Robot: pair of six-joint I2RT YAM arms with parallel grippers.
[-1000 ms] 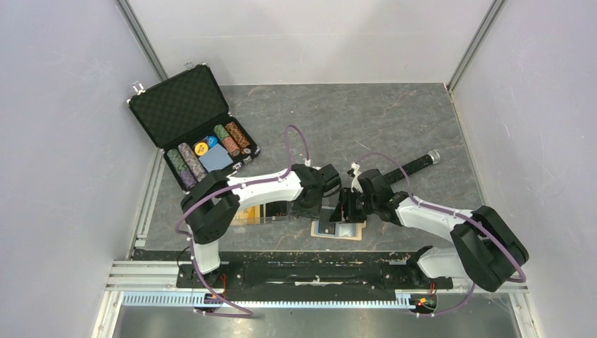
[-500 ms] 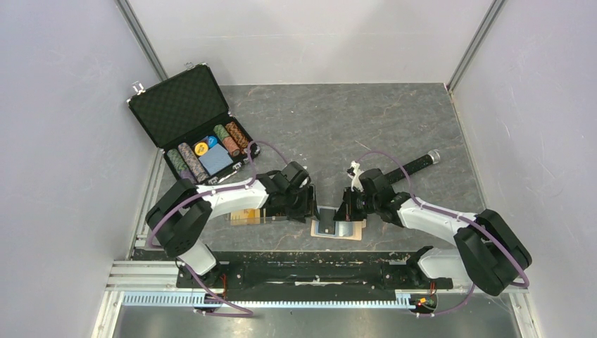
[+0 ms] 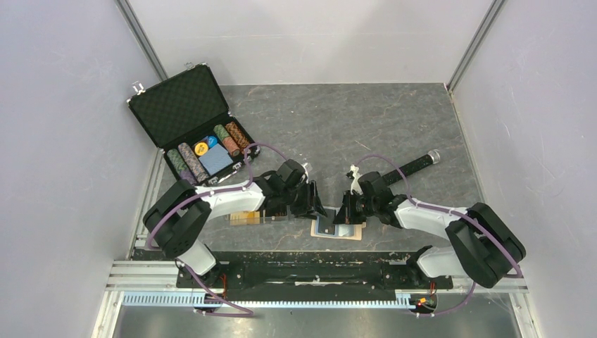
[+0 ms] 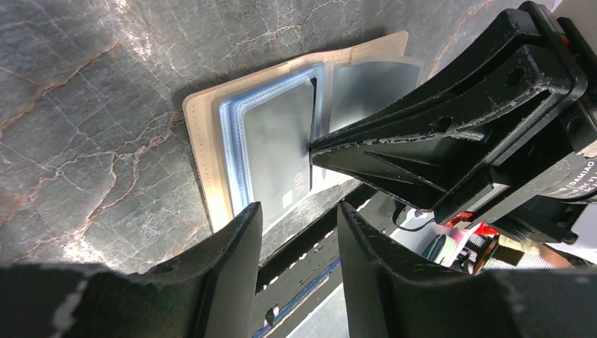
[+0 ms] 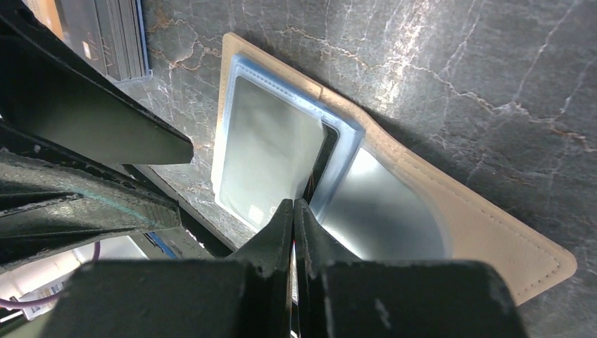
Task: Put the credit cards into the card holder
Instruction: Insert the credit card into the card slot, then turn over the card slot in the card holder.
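The desk (image 3: 366, 120) in front of me is a dark grey slab veined with paler streaks, like marble. The card holder (image 3: 336, 233) lies open and flat on it close to my edge, tan cover down, its light blue clear pockets facing up. Just left of the card holder sits a clear plastic box (image 3: 246, 216), apart from it, with bare desk between. Farther left of the card holder and well back stands a black case (image 3: 193, 130), lid raised, with rows of poker chips inside. Behind the card holder to the right lies a black rod (image 3: 415, 164) with a silvery tip, at a slant.
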